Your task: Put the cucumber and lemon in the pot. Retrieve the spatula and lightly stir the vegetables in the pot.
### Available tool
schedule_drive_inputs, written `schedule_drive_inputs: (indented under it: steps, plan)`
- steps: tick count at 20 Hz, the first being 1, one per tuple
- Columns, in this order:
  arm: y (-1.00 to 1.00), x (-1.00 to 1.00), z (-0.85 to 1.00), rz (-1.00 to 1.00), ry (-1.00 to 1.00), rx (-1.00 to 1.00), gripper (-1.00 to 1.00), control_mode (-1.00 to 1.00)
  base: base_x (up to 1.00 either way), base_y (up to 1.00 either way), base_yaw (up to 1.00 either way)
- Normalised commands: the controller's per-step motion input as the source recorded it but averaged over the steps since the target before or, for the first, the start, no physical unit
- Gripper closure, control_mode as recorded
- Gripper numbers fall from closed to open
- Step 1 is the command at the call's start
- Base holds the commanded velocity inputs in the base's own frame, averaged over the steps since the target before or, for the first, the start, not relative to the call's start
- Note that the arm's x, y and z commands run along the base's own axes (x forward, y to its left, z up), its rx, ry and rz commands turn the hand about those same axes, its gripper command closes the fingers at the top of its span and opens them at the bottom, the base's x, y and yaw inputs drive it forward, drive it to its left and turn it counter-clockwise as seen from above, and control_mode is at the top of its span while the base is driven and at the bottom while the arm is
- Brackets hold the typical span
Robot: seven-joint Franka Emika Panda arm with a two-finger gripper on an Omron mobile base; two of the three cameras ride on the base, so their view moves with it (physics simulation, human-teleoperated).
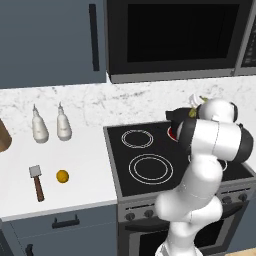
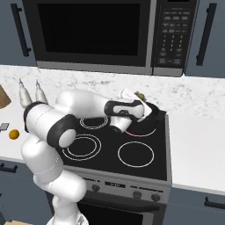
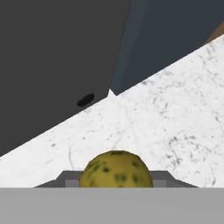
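The yellow-green cucumber (image 3: 116,168) sits between my gripper's (image 3: 116,180) fingers, its speckled end facing the hand camera. From the base, my gripper (image 2: 138,98) is shut on the cucumber (image 2: 141,96) and hovers over the black pot (image 2: 151,113) on the back right burner of the stove. In the left base view my arm hides most of the pot (image 1: 173,116). The orange-yellow lemon (image 1: 62,176) lies on the white counter left of the stove. Beside it lies the spatula (image 1: 36,182), grey head pointing away from me. The lemon (image 2: 14,134) also shows at the left edge of the right base view.
Two white bottles (image 1: 49,125) stand at the back of the left counter. The black stovetop (image 1: 150,167) has ring burners, and the one under the pot glows red. A microwave (image 2: 96,33) hangs above the stove. A white counter (image 2: 197,149) lies right of the stove.
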Motion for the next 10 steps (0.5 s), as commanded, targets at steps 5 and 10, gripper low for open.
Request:
schedule_drive_inputs:
  steps: [5, 10]
  plan:
    - [-0.02, 0.32, -0.57, 0.0, 0.0, -0.01, 1.0, -1.0, 0.0, 0.0, 0.0]
    - [0.0, 0.33, -0.37, 0.0, 0.0, 0.0, 1.0, -1.0, 0.0, 0.0, 0.0]
